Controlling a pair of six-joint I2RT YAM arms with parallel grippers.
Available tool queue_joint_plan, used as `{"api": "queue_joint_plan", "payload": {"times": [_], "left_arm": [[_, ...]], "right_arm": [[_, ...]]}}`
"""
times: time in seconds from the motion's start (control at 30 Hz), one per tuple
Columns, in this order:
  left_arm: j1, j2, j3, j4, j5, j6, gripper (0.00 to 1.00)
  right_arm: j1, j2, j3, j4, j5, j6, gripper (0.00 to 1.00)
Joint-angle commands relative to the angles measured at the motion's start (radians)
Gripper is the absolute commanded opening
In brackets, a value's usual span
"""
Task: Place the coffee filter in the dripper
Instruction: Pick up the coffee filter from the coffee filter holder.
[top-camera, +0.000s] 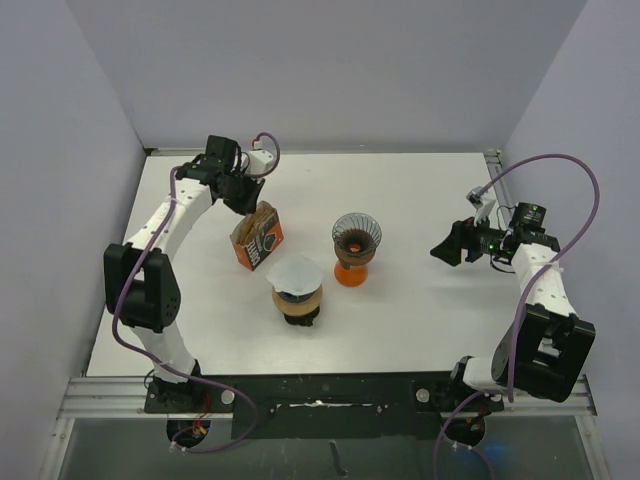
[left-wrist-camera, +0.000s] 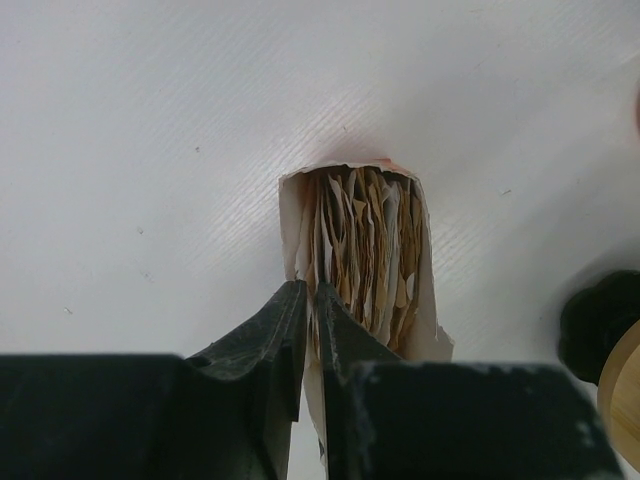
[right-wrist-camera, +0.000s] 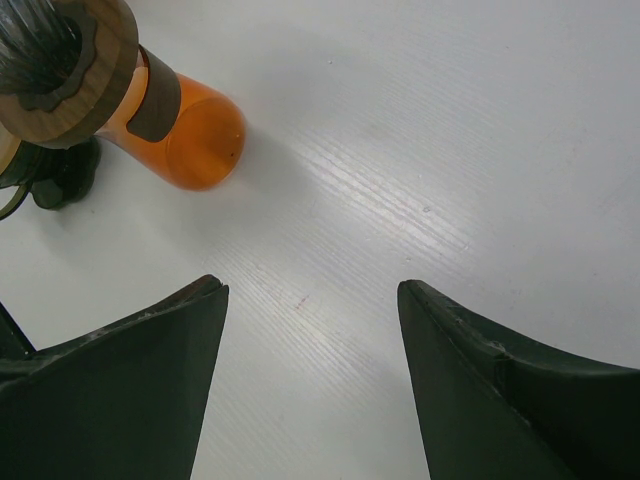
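An orange box of coffee filters (top-camera: 258, 236) stands at the back left, its open top full of brown and white paper filters (left-wrist-camera: 365, 250). My left gripper (top-camera: 245, 195) reaches into it from behind, and its jaws (left-wrist-camera: 310, 290) are shut on the edge of one coffee filter (left-wrist-camera: 313, 400) at the left side of the stack. The dripper (top-camera: 356, 240) is a dark cone on an orange base at mid-table; its wooden collar and orange base (right-wrist-camera: 195, 135) show in the right wrist view. My right gripper (top-camera: 445, 248) hovers right of it, open (right-wrist-camera: 310, 290) and empty.
A second brewer (top-camera: 297, 300) with a wooden collar stands in front of the box, with a white paper filter (top-camera: 296, 272) sitting in its top. Its dark edge (left-wrist-camera: 600, 320) shows at the right of the left wrist view. Grey walls enclose the table on three sides.
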Motion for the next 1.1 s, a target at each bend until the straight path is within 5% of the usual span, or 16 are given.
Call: {"api": "queue_joint_plan", "payload": {"times": [0.0,0.17,1.07], "left_arm": [[0.006,0.008,0.059,0.015,0.028,0.005,0.07],[0.006,0.011,0.064,0.012,0.038,0.007,0.00],[0.004,-0.148,0.092,-0.017,0.059,0.017,0.00]], "right_arm": [[-0.005,-0.024,0.000,0.023,-0.030,-0.021,0.70],[-0.004,-0.024,0.000,0.023,-0.030,-0.023,0.70],[-0.003,-0.035,0.002,0.023,-0.040,-0.022,0.70]]}}
